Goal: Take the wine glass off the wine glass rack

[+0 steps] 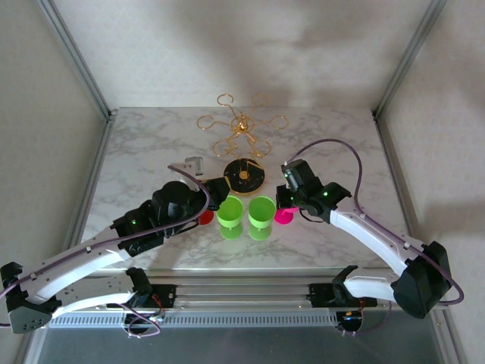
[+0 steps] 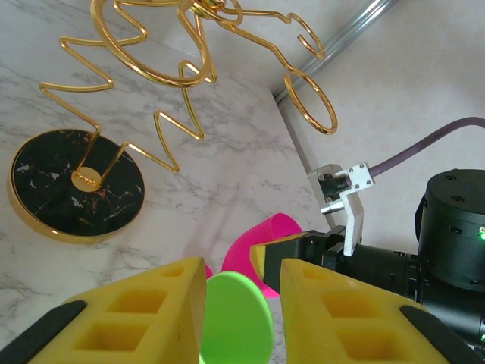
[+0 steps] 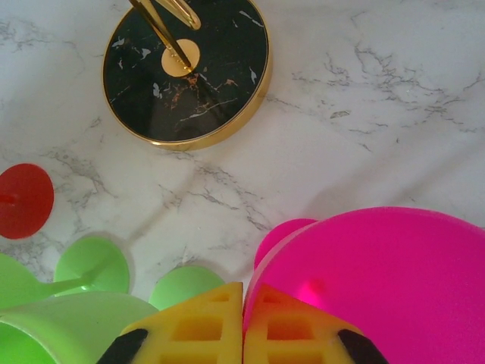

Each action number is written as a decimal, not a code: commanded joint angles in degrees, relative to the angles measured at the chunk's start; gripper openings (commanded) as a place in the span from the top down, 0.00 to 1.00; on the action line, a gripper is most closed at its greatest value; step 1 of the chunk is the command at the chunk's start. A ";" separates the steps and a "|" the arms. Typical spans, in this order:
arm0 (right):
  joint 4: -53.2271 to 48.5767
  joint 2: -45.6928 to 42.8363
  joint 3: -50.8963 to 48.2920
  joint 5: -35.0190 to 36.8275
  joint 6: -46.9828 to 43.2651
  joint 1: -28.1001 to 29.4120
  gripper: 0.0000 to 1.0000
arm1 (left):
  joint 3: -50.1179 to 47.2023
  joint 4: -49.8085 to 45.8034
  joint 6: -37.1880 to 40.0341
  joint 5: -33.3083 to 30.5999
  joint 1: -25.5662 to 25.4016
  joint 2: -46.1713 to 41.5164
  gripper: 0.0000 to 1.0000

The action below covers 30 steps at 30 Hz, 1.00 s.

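Observation:
The wine glass rack (image 1: 242,125) is a gold wire stand on a round black-and-gold base (image 3: 186,72), at the back middle of the table; its loops (image 2: 311,106) hang bare. A pink wine glass (image 3: 379,280) stands on the marble right of the base. My right gripper (image 3: 243,292) is shut on its rim, the pink wall running between the yellow fingers. My left gripper (image 2: 242,277) stands partly open just left of it. A green glass (image 2: 235,318) shows in the gap, with space between it and the right finger.
Two green glasses (image 1: 229,212) (image 1: 262,214) stand side by side in front of the rack base. A red glass (image 1: 204,218) stands under my left wrist. Metal frame posts (image 1: 79,64) flank the table, and walls close it at the back and sides.

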 commanded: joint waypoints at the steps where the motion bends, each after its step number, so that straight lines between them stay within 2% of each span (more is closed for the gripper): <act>1: 0.81 0.67 -0.82 -1.05 0.76 -0.39 0.91 | -0.64 -0.03 0.21 -0.52 0.53 -0.40 0.69; 11: 0.50 0.43 -0.51 -1.56 1.11 -0.32 0.75 | -1.17 0.22 0.01 -0.43 0.70 -0.68 0.69; 30: -3.01 -3.03 2.63 -0.60 0.82 -0.33 0.67 | -1.52 1.08 -0.06 0.39 0.84 -0.77 0.69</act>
